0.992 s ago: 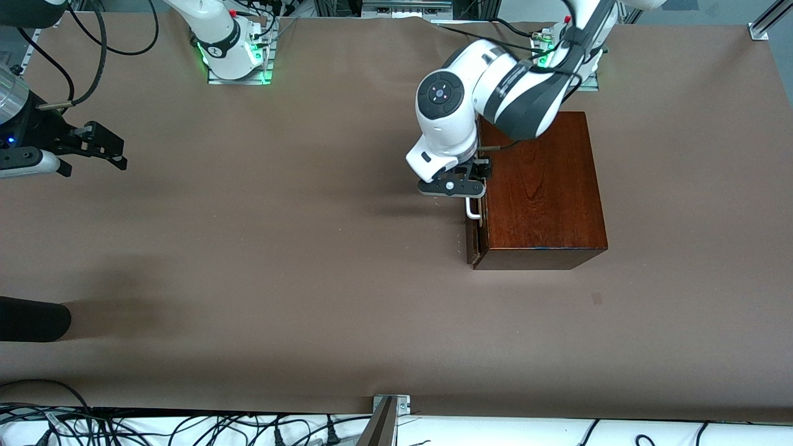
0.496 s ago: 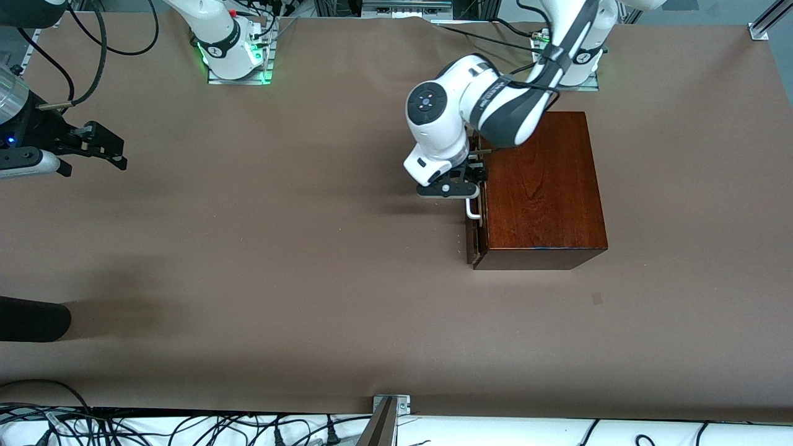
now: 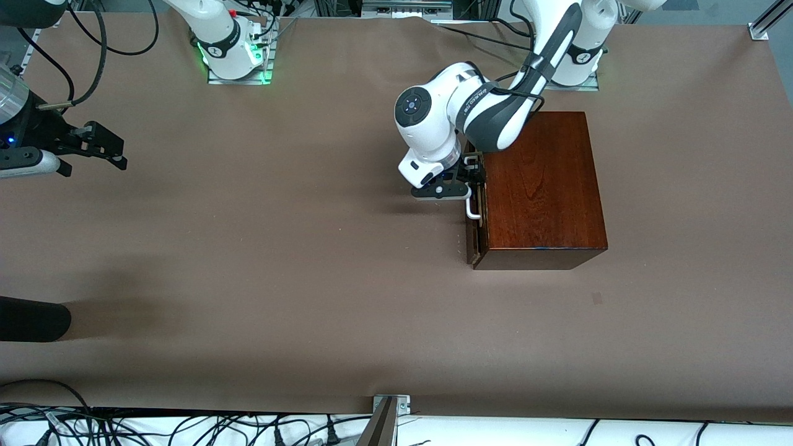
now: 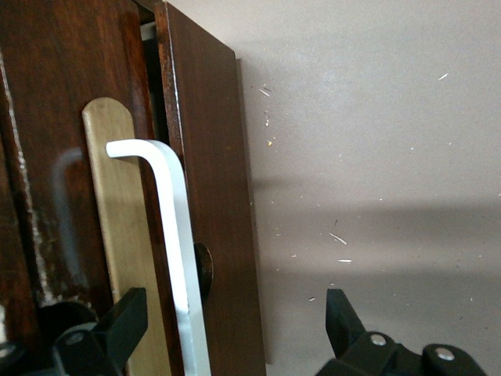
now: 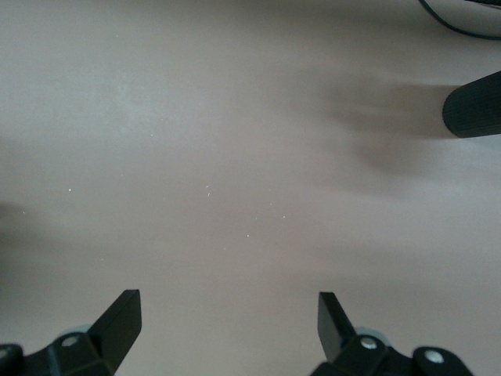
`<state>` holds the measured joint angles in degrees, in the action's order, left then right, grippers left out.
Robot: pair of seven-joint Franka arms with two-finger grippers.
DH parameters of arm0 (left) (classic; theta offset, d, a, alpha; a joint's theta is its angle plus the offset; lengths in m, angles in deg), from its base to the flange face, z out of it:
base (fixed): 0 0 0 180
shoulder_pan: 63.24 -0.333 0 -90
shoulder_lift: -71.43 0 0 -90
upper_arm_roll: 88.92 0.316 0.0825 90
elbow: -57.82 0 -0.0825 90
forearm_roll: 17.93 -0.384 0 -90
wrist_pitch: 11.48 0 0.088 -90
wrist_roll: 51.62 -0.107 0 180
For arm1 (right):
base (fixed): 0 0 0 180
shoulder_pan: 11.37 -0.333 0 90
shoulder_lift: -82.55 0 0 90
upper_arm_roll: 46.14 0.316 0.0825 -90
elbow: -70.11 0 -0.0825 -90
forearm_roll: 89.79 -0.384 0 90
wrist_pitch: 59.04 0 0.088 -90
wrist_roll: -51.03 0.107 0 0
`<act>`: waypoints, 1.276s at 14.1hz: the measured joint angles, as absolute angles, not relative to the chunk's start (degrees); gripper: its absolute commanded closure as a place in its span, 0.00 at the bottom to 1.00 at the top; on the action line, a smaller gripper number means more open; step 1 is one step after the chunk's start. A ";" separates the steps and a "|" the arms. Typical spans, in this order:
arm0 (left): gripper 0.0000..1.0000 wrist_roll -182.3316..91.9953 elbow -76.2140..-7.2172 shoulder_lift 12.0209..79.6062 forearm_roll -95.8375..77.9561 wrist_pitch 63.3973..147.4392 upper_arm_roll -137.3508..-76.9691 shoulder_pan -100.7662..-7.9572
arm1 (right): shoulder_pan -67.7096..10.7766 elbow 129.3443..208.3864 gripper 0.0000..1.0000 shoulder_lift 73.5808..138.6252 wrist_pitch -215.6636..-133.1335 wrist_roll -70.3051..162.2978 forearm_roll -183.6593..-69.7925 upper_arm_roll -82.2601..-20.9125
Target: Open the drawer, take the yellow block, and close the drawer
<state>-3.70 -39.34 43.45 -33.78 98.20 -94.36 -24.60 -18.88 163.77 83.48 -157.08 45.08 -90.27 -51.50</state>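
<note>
The dark reddish-brown wooden box stands toward the left arm's end of the table. Its drawer faces the right arm's end and stands out from the box by a narrow gap. My left gripper is at the white bar handle, open. In the left wrist view its fingers straddle the handle and the drawer front without touching them; the left gripper holds nothing. The yellow block is hidden. My right gripper waits open over bare table at the right arm's end, empty.
Brown paper covers the table. A black rounded object pokes in at the right arm's end, nearer the front camera, and also shows as a dark shape in the right wrist view. Cables lie along the table's near edge.
The left arm has drawn its elbow back and lowered its hand closer to the handle. The drawer and the right arm have not moved.
</note>
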 measured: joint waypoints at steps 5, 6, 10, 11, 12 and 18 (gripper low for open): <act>0.00 -1.08 -39.44 41.63 -33.79 99.42 -94.26 -23.67 | -18.88 163.77 0.00 83.48 -157.08 45.08 -90.27 -51.50; 0.00 -0.80 -39.44 41.46 -33.79 99.42 -94.23 -23.52 | -18.88 163.77 0.00 83.48 -157.08 45.08 -90.27 -51.50; 0.00 0.43 -39.44 41.29 -33.80 100.83 -94.23 -23.16 | -18.88 163.77 0.00 83.48 -157.08 45.08 -90.27 -51.50; 0.00 1.02 -39.44 41.19 -33.80 101.47 -94.23 -23.11 | -18.88 163.77 0.00 83.48 -157.08 45.08 -90.27 -51.50; 0.00 1.49 -39.44 41.08 -33.80 102.23 -94.23 -23.06 | -18.88 163.77 0.00 83.48 -157.08 45.08 -90.27 -51.50; 0.00 3.91 -39.41 40.42 -33.81 107.26 -94.04 -21.56 | -18.88 163.77 0.00 83.48 -157.08 45.08 -90.27 -51.50</act>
<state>3.91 -39.41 40.42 -33.81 107.26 -94.04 -21.56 -18.88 163.77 83.48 -157.08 45.08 -90.27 -51.50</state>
